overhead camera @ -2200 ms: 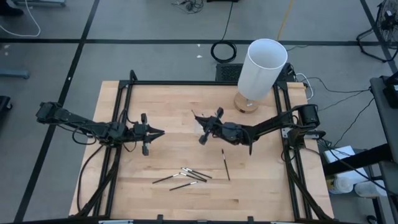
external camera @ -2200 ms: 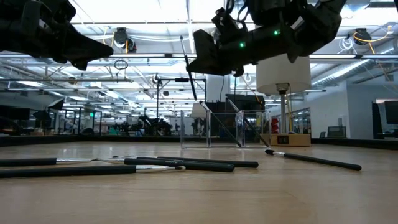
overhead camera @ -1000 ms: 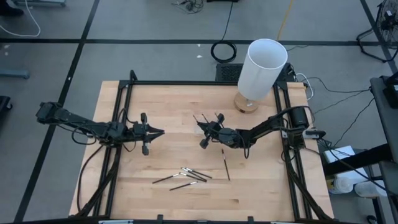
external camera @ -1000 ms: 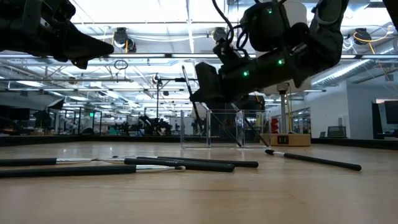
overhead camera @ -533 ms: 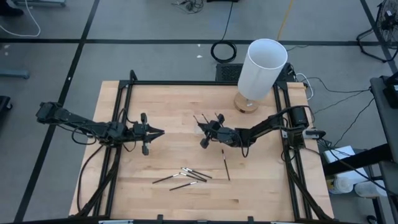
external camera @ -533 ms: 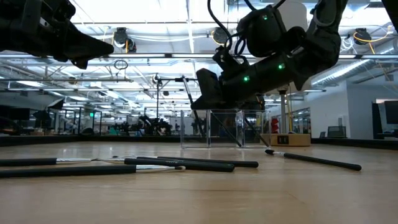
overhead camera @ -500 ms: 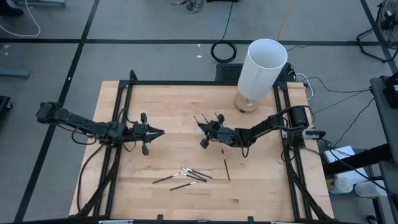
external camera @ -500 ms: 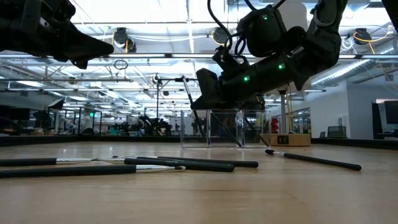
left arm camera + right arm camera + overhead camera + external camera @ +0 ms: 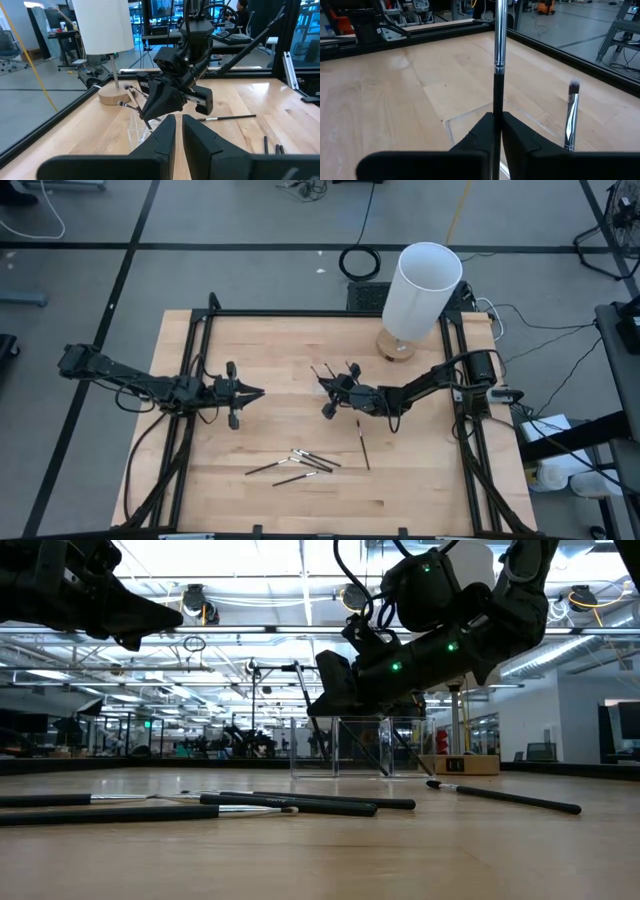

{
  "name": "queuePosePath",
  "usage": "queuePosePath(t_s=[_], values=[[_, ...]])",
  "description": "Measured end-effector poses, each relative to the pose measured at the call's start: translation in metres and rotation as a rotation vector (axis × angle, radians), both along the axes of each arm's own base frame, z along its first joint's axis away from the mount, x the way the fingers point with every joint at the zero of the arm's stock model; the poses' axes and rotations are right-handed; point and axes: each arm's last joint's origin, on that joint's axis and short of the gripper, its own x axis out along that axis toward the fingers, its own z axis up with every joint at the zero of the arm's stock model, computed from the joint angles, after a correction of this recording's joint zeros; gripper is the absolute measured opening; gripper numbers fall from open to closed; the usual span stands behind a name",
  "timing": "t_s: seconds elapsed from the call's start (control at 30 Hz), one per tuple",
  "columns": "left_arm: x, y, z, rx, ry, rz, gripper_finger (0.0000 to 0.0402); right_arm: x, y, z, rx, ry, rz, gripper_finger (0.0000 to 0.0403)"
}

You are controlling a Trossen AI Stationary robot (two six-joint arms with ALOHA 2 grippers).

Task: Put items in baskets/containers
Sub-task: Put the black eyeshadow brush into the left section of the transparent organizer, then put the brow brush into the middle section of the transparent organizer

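The right gripper (image 9: 496, 120) pinches one brush (image 9: 499, 65) upright above the clear tray (image 9: 340, 745) (table centre); five loose brushes (image 9: 300, 462) lie toward six o'clock; the left gripper (image 9: 258, 392) hovers closed at nine.

Grey floor (image 9: 250, 225) around my bench, crossed by dark tape lines, with a coiled black cable (image 9: 360, 260) lying behind the table. Beyond my workspace the room is an open hall: bright ceiling light strips (image 9: 250, 560), glass partitions, desks with monitors (image 9: 162, 7).
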Motion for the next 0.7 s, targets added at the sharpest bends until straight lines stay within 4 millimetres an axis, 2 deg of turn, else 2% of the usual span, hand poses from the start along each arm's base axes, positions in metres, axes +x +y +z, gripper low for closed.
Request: queuePosePath(t_s=[0.27,0.47,0.57,0.7], values=[[0.000,0.000,0.000,-0.001,0.000,0.000,0.0042,0.000,0.000,0.000,0.024,-0.013,-0.007,0.0058],[0.000,0.000,0.000,0.001,0.001,0.000,0.0042,0.001,0.001,0.005,0.004,-0.047,0.006,0.0068],[0.000,0.000,0.000,0.001,0.001,0.000,0.0042,-0.001,0.005,0.023,-0.040,-0.075,0.029,0.0068],[0.000,0.000,0.000,0.003,0.004,0.000,0.0042,-0.011,0.017,0.060,-0.108,-0.096,0.081,0.0068]])
